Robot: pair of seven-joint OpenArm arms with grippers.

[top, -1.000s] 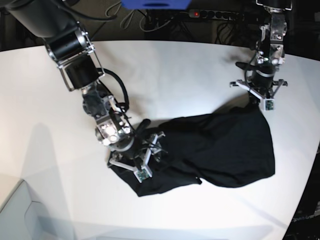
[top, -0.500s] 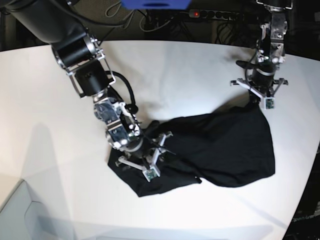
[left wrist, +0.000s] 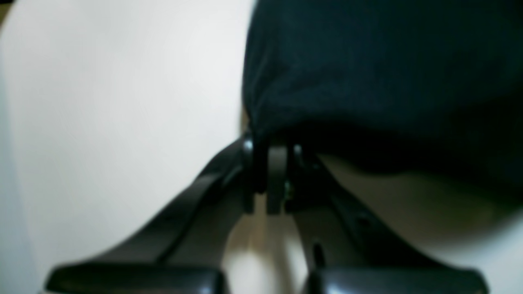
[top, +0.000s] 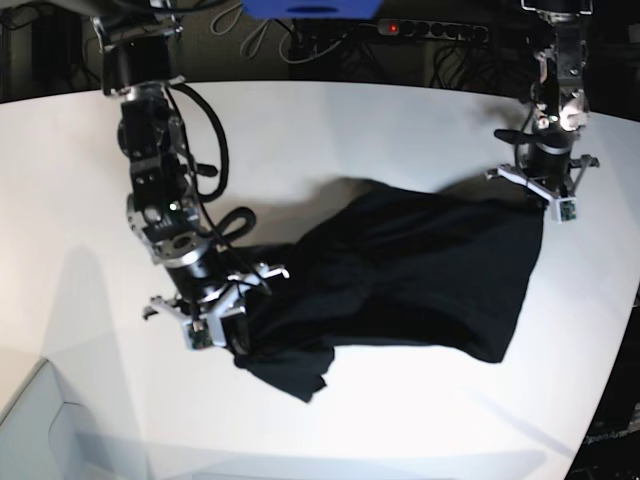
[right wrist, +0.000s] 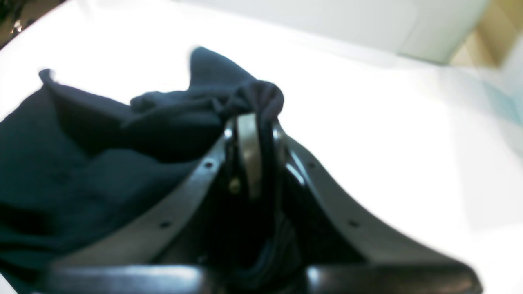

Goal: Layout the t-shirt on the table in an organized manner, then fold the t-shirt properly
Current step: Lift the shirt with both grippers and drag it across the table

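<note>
The black t-shirt (top: 420,270) is stretched in a crumpled band across the white table (top: 350,130), held between both arms. On the left of the base view, my right gripper (top: 225,320) is shut on a bunched fold at the shirt's end. The right wrist view shows that cloth (right wrist: 204,114) draped over the closed tips of the right gripper (right wrist: 251,122). At the far right, my left gripper (top: 543,200) is shut on the shirt's upper corner. In the left wrist view the left gripper (left wrist: 271,163) pinches the black fabric (left wrist: 367,73) at its edge. No print or tag shows.
A power strip (top: 430,30) and cables lie behind the table's far edge, beside a blue object (top: 310,8). The table's curved edge (top: 612,370) runs down the right side. A pale box corner (top: 40,430) sits at the lower left.
My right gripper has closed on the shirt's left end and drawn it left, lifting folds off the table. The left gripper shifted slightly right, still gripping its corner.
</note>
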